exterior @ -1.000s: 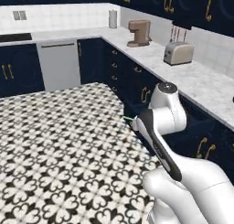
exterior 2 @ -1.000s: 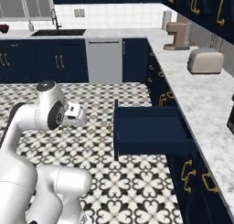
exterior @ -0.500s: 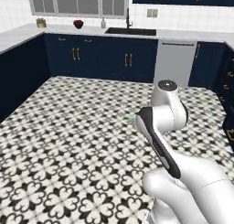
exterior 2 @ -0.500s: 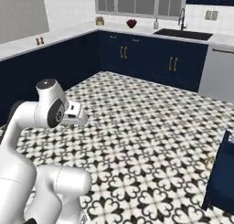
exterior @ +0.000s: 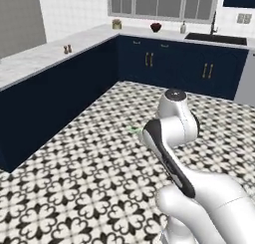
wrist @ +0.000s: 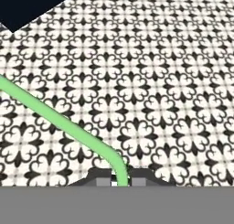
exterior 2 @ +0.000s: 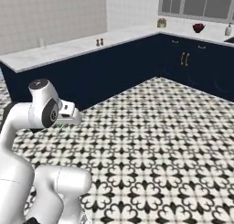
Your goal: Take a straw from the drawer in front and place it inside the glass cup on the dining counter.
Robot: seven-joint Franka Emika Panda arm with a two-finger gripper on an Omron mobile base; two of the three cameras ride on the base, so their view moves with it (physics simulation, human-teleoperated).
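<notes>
Patterned floor [wrist: 173, 58] beneath one straw [wrist: 68, 127] in end effector [wrist: 120, 179].

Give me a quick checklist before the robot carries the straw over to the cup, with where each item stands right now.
1. Straw in the jaws: ok. The hand view shows its green length running out from between the finger tips.
2. Grip secure: ok, it seems. The jaws close on its bent end.
3. Dining counter in sight: ok, ahead across the tiled floor.
4. Glass cup located: ok. A small clear shape stands near the counter's far left.
5. Cup upright and empty: cannot tell, too small.
6. Two brown shakers clear of the cup: ok, well apart along the counter.
</notes>
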